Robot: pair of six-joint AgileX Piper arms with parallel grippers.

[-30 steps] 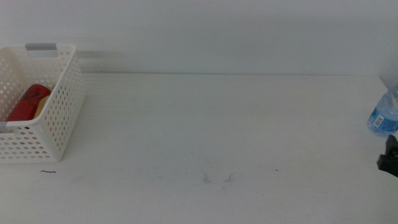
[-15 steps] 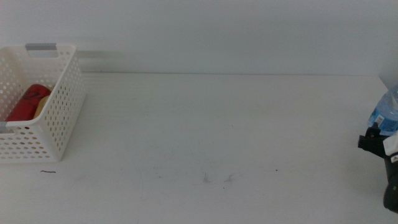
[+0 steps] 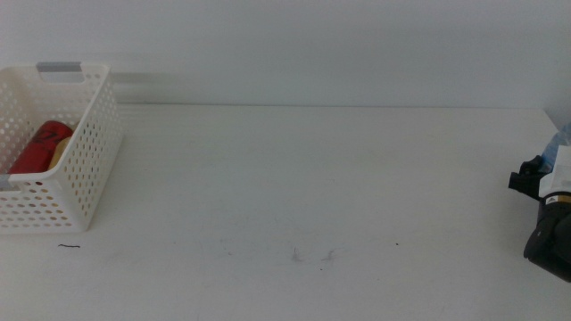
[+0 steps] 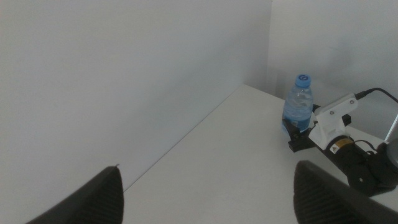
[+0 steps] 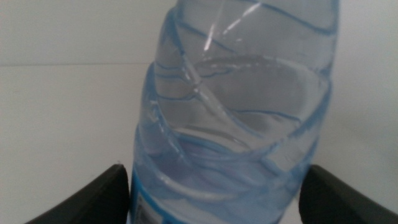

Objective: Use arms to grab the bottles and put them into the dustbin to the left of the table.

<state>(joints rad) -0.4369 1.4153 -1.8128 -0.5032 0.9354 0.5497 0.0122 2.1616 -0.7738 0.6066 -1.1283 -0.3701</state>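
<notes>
The clear water bottle (image 5: 236, 124) with a blue cap (image 4: 302, 80) stands at the table's far right edge, mostly hidden in the middle view (image 3: 559, 141) behind my right gripper (image 3: 533, 176). The right gripper (image 5: 214, 186) is open, with one jaw on each side of the bottle's lower body; it also shows in the left wrist view (image 4: 297, 134). The white dustbin (image 3: 89, 152) stands at the far left and holds the red can (image 3: 40, 147) and the yellow bottle (image 3: 59, 153). My left gripper (image 4: 208, 186) is open and empty, out of the middle view.
The white table (image 3: 303, 178) has faint scuff marks (image 3: 312, 256) near the front middle and a short dark mark (image 3: 69, 246) in front of the dustbin. A white wall runs along the back edge.
My right gripper has come in from the right edge and moved up to the water bottle, now covering most of it in the middle view. The dustbin has not moved.
</notes>
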